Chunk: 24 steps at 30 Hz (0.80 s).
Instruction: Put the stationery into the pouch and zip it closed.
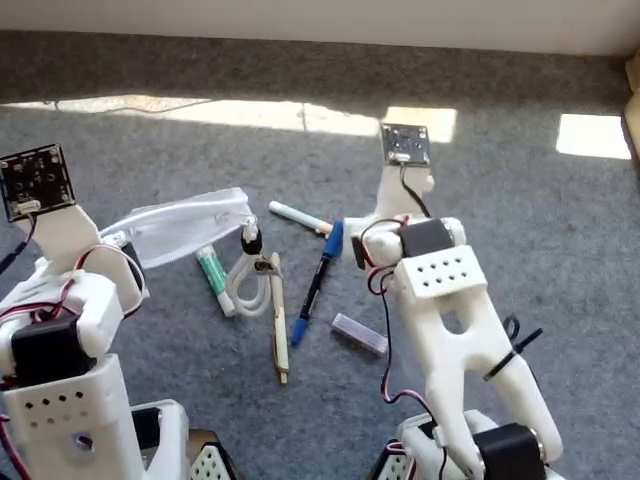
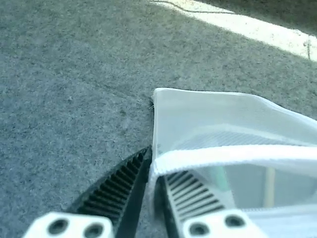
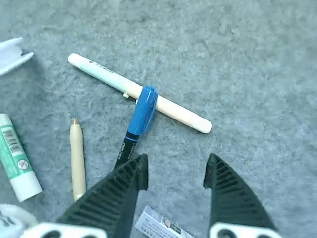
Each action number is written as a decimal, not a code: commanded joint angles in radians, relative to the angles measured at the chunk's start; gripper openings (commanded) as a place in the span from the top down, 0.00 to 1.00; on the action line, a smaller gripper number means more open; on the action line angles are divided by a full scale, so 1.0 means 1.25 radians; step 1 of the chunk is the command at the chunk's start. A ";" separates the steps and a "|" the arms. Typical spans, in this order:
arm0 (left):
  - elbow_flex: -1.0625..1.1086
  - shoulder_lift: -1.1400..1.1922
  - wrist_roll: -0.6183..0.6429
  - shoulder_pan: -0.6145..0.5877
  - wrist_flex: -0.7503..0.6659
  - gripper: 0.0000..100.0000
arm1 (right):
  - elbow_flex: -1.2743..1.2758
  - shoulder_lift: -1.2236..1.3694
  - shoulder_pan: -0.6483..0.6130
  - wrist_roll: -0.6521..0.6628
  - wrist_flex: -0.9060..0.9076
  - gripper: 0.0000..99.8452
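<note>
High view: the mesh pouch (image 1: 185,222) lies on the grey carpet (image 1: 520,230), at about 10 o'clock from the loose stationery, with one end raised toward the left arm. In the left wrist view the left gripper (image 2: 151,166) is pinched together on the pouch's white rim.

At the pouch's 5 o'clock lies a green glue stick (image 1: 212,274), just beside a looped white cord (image 1: 245,275). At the cord's 3 o'clock side a beige pen (image 1: 279,322) runs down toward 6 o'clock. Next over is a blue pen (image 1: 320,272), whose cap at its 12 o'clock end lies across a white marker (image 1: 298,216). A small pale box (image 1: 359,335) sits at 4 o'clock from the blue pen, apart from it.

The right gripper (image 3: 177,168) hovers above the carpet at 3 o'clock from the blue pen's cap. Its jaws are apart with nothing between them. The pen and marker lie just beyond its fingertips, and the box is on the carpet below the gap between them.
</note>
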 commanded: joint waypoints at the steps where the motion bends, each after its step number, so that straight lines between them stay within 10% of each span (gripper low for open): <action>1: 0.015 0.012 0.010 -0.012 -0.038 0.99 | -0.084 0.021 -0.008 -0.064 -0.018 0.82; 24: 0.044 0.012 0.010 -0.010 -0.060 0.99 | -0.289 0.364 -0.104 -0.253 -0.017 0.82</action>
